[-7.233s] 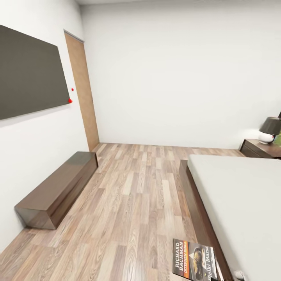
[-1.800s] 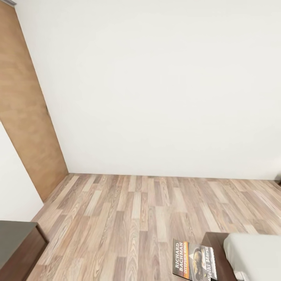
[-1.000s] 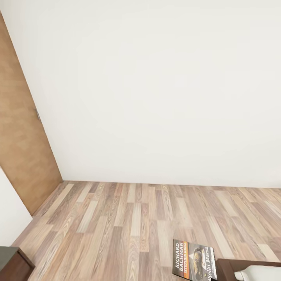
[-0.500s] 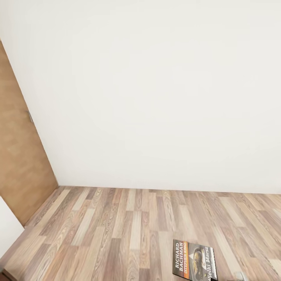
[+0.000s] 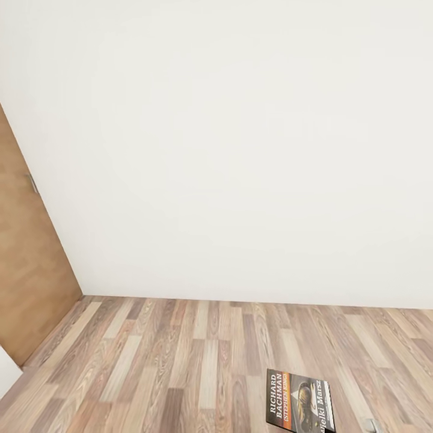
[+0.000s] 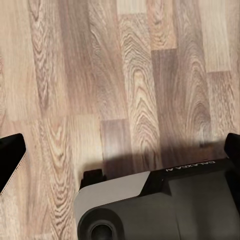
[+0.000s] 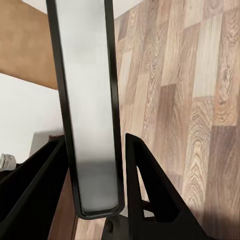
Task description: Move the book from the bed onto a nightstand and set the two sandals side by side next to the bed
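The right end effector [image 7: 95, 200] is clamped on the book [image 7: 87, 100]. In the right wrist view the book shows edge on. Its white pages sit between thin dark covers, and one black finger [image 7: 150, 190] presses on each side of it. Wood floor [image 7: 200, 100] lies under it.

The left end effector [image 6: 120, 150] has its two black fingertips [image 6: 10, 160] far apart, with nothing between them. It points down at the wood planks. Part of the robot's dark and grey base [image 6: 165, 205] shows there too, casting a shadow on the floor.

In the head view the book [image 5: 299, 400] is low and a bit to the right. It is up off the floor, with its cover facing up. You can read "RICHARD BACHMAN" in white beside an orange band.

Past the book, the light-brown plank floor [image 5: 180, 355] runs on to a plain white wall [image 5: 240, 150]. A brown door [image 5: 27, 276] stands at the left, with a small handle on it.
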Robot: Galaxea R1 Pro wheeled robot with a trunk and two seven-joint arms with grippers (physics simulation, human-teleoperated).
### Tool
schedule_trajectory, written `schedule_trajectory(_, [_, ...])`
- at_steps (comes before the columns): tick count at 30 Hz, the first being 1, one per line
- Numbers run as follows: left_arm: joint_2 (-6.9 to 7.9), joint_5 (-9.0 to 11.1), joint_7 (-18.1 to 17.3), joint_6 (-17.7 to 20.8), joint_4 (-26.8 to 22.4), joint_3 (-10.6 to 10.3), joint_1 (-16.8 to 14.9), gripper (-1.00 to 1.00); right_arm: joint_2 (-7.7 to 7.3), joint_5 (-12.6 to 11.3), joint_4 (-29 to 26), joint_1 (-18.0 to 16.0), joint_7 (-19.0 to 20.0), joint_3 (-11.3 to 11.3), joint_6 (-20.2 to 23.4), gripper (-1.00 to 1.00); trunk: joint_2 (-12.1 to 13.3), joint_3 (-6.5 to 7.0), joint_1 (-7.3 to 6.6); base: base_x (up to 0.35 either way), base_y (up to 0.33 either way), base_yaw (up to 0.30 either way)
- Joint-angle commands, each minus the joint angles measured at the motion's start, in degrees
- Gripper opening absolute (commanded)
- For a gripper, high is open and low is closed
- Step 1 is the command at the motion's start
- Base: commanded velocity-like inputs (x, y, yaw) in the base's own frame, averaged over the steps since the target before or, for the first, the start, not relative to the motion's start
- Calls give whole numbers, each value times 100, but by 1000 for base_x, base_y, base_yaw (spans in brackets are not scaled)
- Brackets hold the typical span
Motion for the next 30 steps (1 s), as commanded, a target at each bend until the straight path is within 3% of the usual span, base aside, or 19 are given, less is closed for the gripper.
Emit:
schedule_trajectory(1, [0,-52,-12,-17,3,48,-4,100,1,-36,20,-12,18,12,-31,-100,-7,-9,5,329,0,0])
schedule_trajectory(30, [-8,-59,-12,-17,3,43,-4,100,1,-36,20,-12,12,12,-31,-100,-7,-9,5,329,0,0])
